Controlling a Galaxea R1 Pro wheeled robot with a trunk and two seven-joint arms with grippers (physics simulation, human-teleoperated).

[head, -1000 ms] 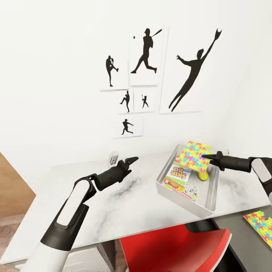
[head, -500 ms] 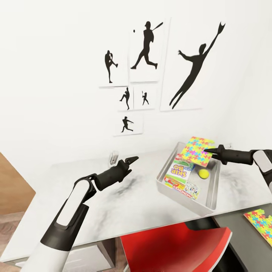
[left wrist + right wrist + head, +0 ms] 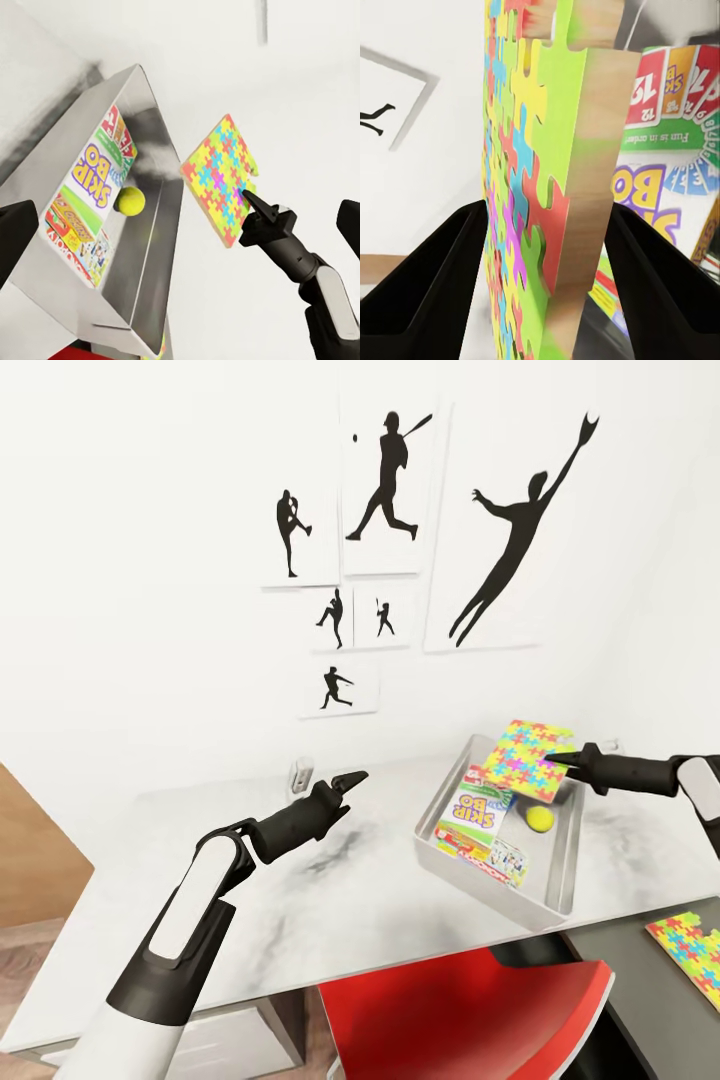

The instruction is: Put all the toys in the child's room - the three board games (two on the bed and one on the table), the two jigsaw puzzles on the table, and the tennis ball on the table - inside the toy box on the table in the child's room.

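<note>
The light grey toy box (image 3: 563, 865) stands on the table (image 3: 300, 890) at the right. Inside it lie the Skip-Bo board game (image 3: 478, 812), a Monopoly board game (image 3: 490, 857) and the tennis ball (image 3: 540, 818). My right gripper (image 3: 562, 762) is shut on one edge of a jigsaw puzzle (image 3: 527, 760), holding it tilted above the box's far end. In the right wrist view the puzzle (image 3: 532, 187) stands edge-on between both fingers. My left gripper (image 3: 352, 780) hovers open over the table, left of the box. A second jigsaw puzzle (image 3: 690, 950) lies on the dark grey top.
A red chair (image 3: 470, 1010) sits under the table's front edge. Black baseball silhouette prints (image 3: 385, 490) hang on the white wall behind. A small white object (image 3: 300, 772) stands at the table's back. Wood floor (image 3: 30, 960) shows at the left.
My right gripper has carried the puzzle slightly up and toward the box's far end, uncovering the tennis ball. The left arm has stayed in place.
</note>
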